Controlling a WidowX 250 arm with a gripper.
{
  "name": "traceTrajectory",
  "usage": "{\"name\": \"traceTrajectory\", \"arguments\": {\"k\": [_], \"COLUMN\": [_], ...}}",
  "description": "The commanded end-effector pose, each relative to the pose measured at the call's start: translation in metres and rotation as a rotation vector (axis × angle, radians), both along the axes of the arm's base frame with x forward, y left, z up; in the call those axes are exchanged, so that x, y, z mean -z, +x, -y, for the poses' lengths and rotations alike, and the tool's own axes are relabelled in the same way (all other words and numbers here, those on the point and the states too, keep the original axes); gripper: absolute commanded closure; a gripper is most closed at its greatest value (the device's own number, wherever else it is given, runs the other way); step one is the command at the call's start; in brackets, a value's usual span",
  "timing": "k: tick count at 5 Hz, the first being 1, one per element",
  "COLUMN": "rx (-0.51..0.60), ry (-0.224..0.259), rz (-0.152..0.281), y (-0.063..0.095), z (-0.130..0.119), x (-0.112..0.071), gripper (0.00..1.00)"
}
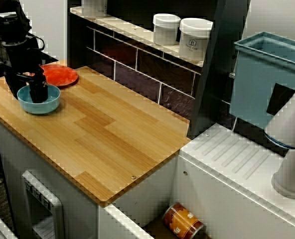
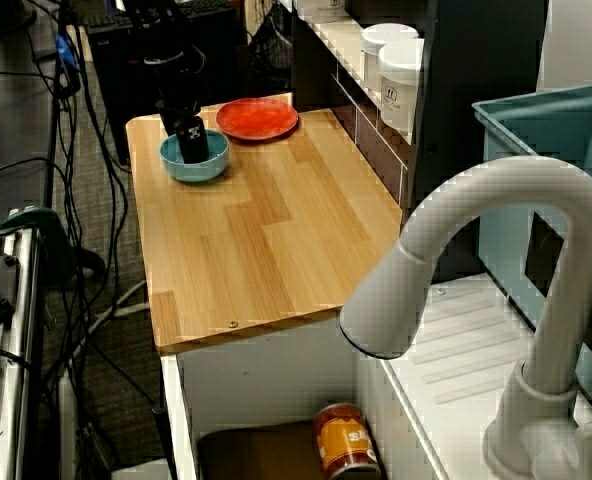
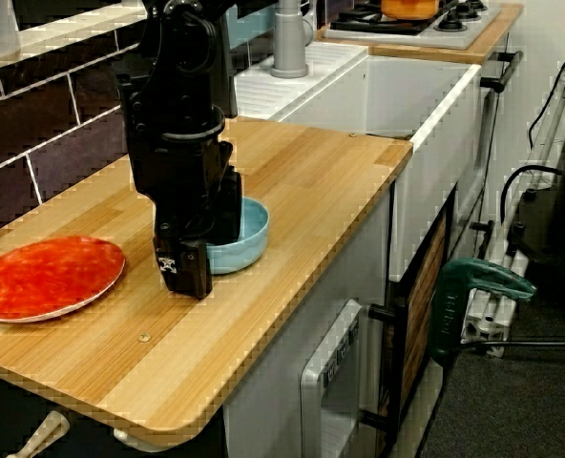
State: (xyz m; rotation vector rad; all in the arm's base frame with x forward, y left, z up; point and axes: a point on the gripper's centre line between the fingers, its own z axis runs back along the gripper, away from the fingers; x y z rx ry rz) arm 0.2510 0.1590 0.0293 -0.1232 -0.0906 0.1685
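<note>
Pale wood planks make up the countertop (image 1: 117,139), which butts against a dark tiled wall with a narrow shelf above it, where two white canisters (image 1: 166,29) stand side by side. At the far left end of the board, seen from the sink side, the black gripper (image 1: 25,92) reaches straight down over a light blue bowl (image 1: 47,105) that sits flat on the wood. Its jaws are parted and straddle the bowl's rim: one finger (image 3: 189,272) hangs outside the wall, the other dips into the hollow, and a gap shows between them, so nothing is pinched. From the plate's end of the counter the outer finger looks to be just against the bowl's side, though contact cannot be confirmed. An orange-red plate (image 1: 63,75) lies just beside the bowl, toward the wall, and the two appear not to touch. Well apart from all this, past the wooden board, a white sink unit carries a curved grey-white faucet (image 2: 476,260) and a teal bin (image 1: 267,79), and a rust-coloured can (image 1: 183,221) lies on its side down in the basin.
</note>
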Motion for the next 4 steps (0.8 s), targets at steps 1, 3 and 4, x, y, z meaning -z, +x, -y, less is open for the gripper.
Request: {"name": "traceTrajectory", "arguments": {"k": [1,3,4], "rx": [0.084,0.043,0.064], "ry": [0.005,0.021,0.037], "rz": [-0.003,-0.009,-0.005], "y": [-0.006,0.005,0.006], "z": [0.045,0.098,0.126], "x": [-0.012,-0.009,-0.004], "gripper": [0.00,0.00,0.00]}}
